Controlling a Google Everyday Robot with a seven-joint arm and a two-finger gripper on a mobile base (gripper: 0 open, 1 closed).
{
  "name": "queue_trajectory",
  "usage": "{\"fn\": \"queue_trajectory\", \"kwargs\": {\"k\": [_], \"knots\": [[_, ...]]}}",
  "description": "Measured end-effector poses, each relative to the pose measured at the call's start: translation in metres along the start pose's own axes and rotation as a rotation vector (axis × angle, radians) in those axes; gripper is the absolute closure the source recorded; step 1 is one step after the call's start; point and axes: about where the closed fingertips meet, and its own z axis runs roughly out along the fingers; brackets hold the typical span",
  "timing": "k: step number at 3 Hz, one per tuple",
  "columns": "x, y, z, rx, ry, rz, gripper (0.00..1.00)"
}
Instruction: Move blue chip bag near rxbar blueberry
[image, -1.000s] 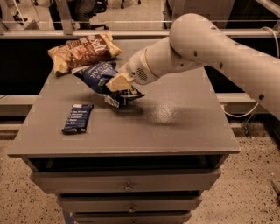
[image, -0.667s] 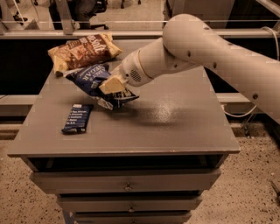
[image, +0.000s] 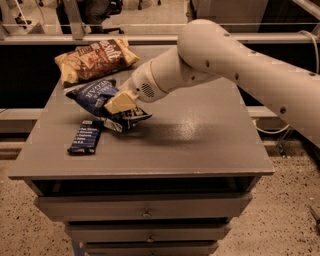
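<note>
Rxbar blueberry (image: 86, 136) lies flat near the left edge of the table (image: 200, 140). Blue chip bag (image: 92, 95) sits just beside it at one o'clock, tilted. Gripper (image: 120, 103), at the bag's four o'clock end, is opening to release the bag; arm (image: 240, 65) extends rightward.

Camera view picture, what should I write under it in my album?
The robot's claw is releasing the blue chip bag close beside the little blue bar on the grey table.

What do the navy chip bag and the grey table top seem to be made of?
Grey flat table top: perhaps painted metal or laminate, smooth with a dull sheen. Dark navy-blue glossy chip bag, being released by the gripper on that top: probably thin plastic film, shiny and crinkled.
</note>
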Motion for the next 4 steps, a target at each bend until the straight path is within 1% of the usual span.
{"fn": "queue_trajectory", "kwargs": {"k": [1,2,3,4], "knots": [[0.000,0.003,0.004,-0.007,0.001,0.000,0.15],[0.001,0.004,0.007,-0.006,0.000,-0.001,0.00],[0.000,-0.005,-0.012,0.039,-0.014,-0.015,0.00],[-0.004,-0.025,-0.067,0.110,-0.052,-0.051,0.00]]}}
